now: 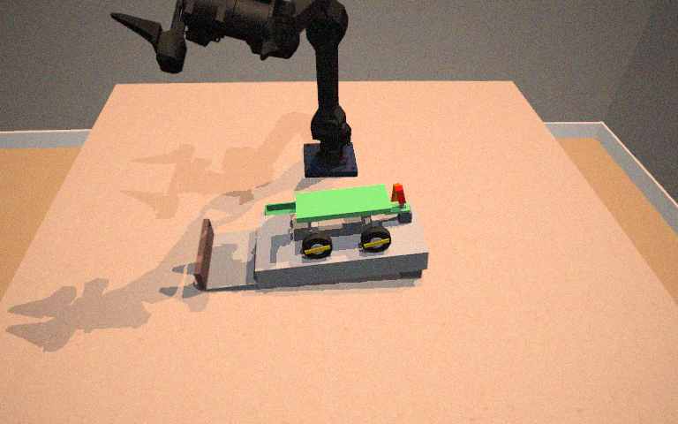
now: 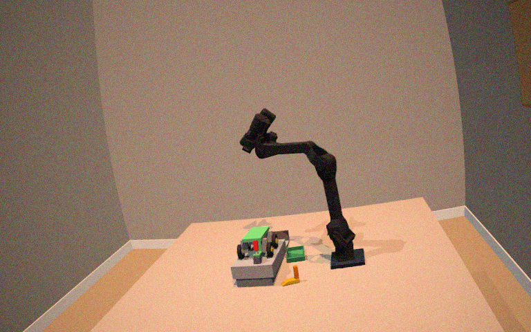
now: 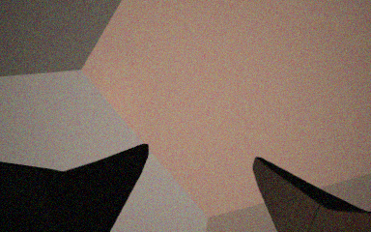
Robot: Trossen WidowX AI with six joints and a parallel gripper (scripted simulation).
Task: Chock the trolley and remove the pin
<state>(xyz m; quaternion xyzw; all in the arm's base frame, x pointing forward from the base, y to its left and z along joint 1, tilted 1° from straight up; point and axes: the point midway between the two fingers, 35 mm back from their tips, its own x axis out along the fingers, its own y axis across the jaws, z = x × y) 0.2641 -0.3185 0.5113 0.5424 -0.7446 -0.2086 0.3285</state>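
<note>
The trolley [image 1: 342,202] [image 2: 256,233] with a green deck and black wheels stands on the grey ramp [image 1: 344,272] [image 2: 250,271]. The red-headed stop pin [image 1: 400,193] [image 2: 255,245] stands upright at its uphill end. The chock [image 2: 290,281] lies on the table beside the ramp's uphill end, its orange handle upright; the top view shows only a sliver of the handle behind the pin. The green tray [image 2: 295,259] [image 1: 272,210] is on the arm's side of the ramp, partly hidden in the top view. My gripper [image 3: 200,156] is open and empty, high above the table, away from all of them.
A brown end board [image 1: 204,254] stands upright at the foot of the ramp. The arm's dark base [image 1: 330,167] [image 2: 347,261] is beyond the tray and chock, on their side of the ramp. The arm casts shadows over the table.
</note>
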